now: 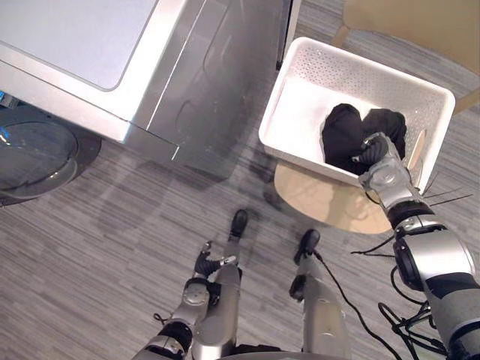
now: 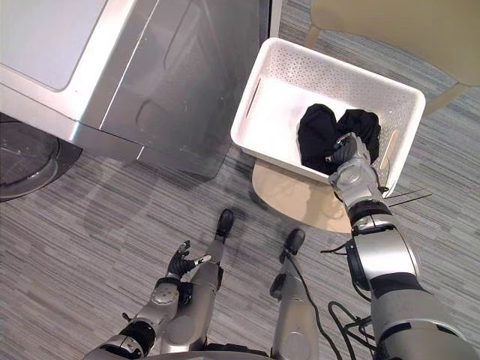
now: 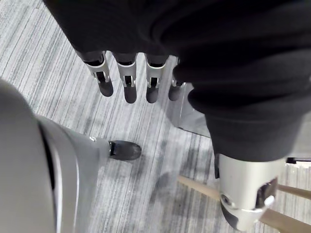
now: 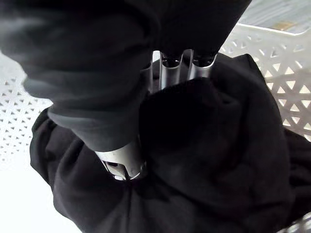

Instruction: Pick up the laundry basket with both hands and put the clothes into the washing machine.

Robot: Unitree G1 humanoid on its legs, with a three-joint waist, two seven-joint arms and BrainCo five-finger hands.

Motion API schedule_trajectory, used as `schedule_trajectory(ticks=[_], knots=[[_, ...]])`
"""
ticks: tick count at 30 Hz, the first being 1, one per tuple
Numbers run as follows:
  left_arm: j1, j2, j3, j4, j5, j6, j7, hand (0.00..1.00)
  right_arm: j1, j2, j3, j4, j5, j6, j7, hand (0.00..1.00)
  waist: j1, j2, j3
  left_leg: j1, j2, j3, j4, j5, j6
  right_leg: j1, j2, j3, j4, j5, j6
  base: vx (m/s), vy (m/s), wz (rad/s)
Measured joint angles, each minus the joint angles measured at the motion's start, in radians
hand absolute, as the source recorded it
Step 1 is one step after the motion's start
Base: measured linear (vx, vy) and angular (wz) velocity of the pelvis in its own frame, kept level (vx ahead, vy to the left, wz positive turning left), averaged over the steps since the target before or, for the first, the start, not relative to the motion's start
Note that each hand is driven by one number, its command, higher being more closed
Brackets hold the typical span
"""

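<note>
A white perforated laundry basket [image 1: 300,60] stands on a wooden chair [image 1: 319,202] right of the washing machine [image 1: 112,67]. Black clothes [image 1: 346,129] lie bunched in the basket's right half. My right hand [image 1: 384,171] reaches over the near rim into the basket. In the right wrist view a fold of the black clothes [image 4: 218,160] bulges between its fingers [image 4: 175,73] and thumb, which are curled round it. My left hand [image 1: 204,262] hangs low by my side, far from the basket, fingers [image 3: 127,80] straight and holding nothing.
The silver washing machine's round door [image 1: 34,154] stands open at the far left, near the floor. The chair's pale wooden backrest rises behind the basket. Grey striped floor [image 1: 112,240] lies between me and the machine.
</note>
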Motion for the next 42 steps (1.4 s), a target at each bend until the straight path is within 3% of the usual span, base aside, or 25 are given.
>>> schedule_trajectory(ticks=[11, 16, 23, 29, 35, 37, 38, 39, 40, 41, 42], knots=[[-0.002, -0.014, 0.018, -0.028, -0.009, 0.007, -0.001, 0.00, 0.062, 0.102, -0.143, -0.184, 0.224, -0.027, -0.067, 1.00, 0.000, 0.010, 0.019, 0.069, 0.003, 0.031, 0.000, 0.004, 0.006, 0.051, 0.010, 0.033, 0.006, 0.001, -0.008, 0.04, -0.033, -0.06], [0.000, -0.015, 0.044, -0.028, -0.006, 0.015, -0.005, 0.00, 0.183, 0.186, -0.221, -0.416, 0.377, -0.085, -0.083, 1.00, -0.010, 0.004, 0.015, 0.119, 0.001, 0.035, 0.000, 0.004, 0.005, 0.111, 0.009, 0.036, 0.003, -0.005, -0.006, 0.01, -0.004, 0.09], [0.073, -0.010, 0.082, -0.025, 0.019, 0.028, -0.028, 0.00, 0.436, 0.365, -0.237, -0.666, 0.541, -0.156, -0.077, 1.00, -0.036, -0.047, -0.093, 0.165, 0.002, 0.061, -0.001, -0.008, -0.006, 0.157, 0.010, 0.052, -0.007, -0.014, 0.006, -0.02, 0.004, -0.03], [0.177, -0.007, 0.126, 0.000, 0.053, 0.030, -0.046, 0.00, 0.681, 0.465, -0.184, -0.926, 0.620, -0.213, -0.026, 1.00, -0.054, -0.080, -0.211, 0.251, 0.001, 0.109, -0.008, -0.046, 0.014, 0.226, 0.011, 0.105, -0.025, -0.034, 0.024, 0.00, 0.021, -0.18], [0.202, 0.015, 0.125, 0.012, 0.060, 0.026, -0.047, 0.00, 0.757, 0.511, -0.078, -1.143, 0.677, -0.269, 0.042, 1.00, -0.055, -0.110, -0.245, 0.313, 0.011, 0.216, -0.008, -0.060, 0.027, 0.228, 0.012, 0.217, -0.028, -0.033, 0.027, 0.00, 0.030, -0.52], [0.204, 0.033, 0.114, 0.009, 0.060, 0.025, -0.048, 0.00, 0.768, 0.524, -0.043, -1.199, 0.692, -0.282, 0.066, 1.00, -0.058, -0.121, -0.245, 0.309, 0.011, 0.233, 0.012, -0.069, 0.029, 0.191, 0.003, 0.231, 0.041, -0.040, 0.031, -0.03, 0.032, -0.19], [0.204, 0.037, 0.105, -0.001, 0.060, 0.025, -0.048, 0.00, 0.790, 0.530, -0.036, -1.231, 0.697, -0.291, 0.071, 1.00, -0.058, -0.125, -0.246, 0.291, 0.009, 0.221, 0.056, -0.080, 0.040, 0.183, -0.001, 0.231, 0.074, -0.062, 0.055, -0.06, -0.036, 0.30], [0.207, 0.033, 0.096, -0.020, 0.059, 0.024, -0.046, 0.00, 0.809, 0.527, -0.026, -1.258, 0.702, -0.296, 0.076, 1.00, -0.059, -0.122, -0.245, 0.256, 0.019, 0.192, 0.110, -0.089, 0.048, 0.156, 0.005, 0.252, 0.205, -0.121, 0.054, -0.05, -0.063, 0.56], [0.207, 0.036, 0.096, -0.030, 0.058, 0.023, -0.046, 0.00, 0.823, 0.526, -0.024, -1.273, 0.713, -0.298, 0.085, 1.00, -0.063, -0.123, -0.245, 0.244, 0.020, 0.172, 0.130, -0.090, 0.050, 0.138, 0.005, 0.267, 0.319, -0.182, 0.025, -0.01, -0.138, 0.88], [0.215, 0.049, 0.096, -0.066, 0.058, 0.022, -0.045, 0.00, 0.839, 0.526, -0.012, -1.292, 0.728, -0.308, 0.094, 1.00, -0.060, -0.131, -0.247, 0.246, 0.016, 0.136, 0.147, -0.090, 0.050, 0.129, -0.007, 0.273, 0.499, -0.281, 0.015, 0.04, -0.197, 0.90], [0.249, 0.065, 0.099, -0.139, 0.057, 0.020, -0.041, 0.00, 0.833, 0.519, 0.021, -1.295, 0.735, -0.308, 0.108, 1.00, -0.046, -0.156, -0.261, 0.232, 0.007, 0.111, 0.170, -0.089, 0.049, 0.143, -0.017, 0.290, 0.605, -0.343, 0.038, 0.04, -0.240, 0.79]])
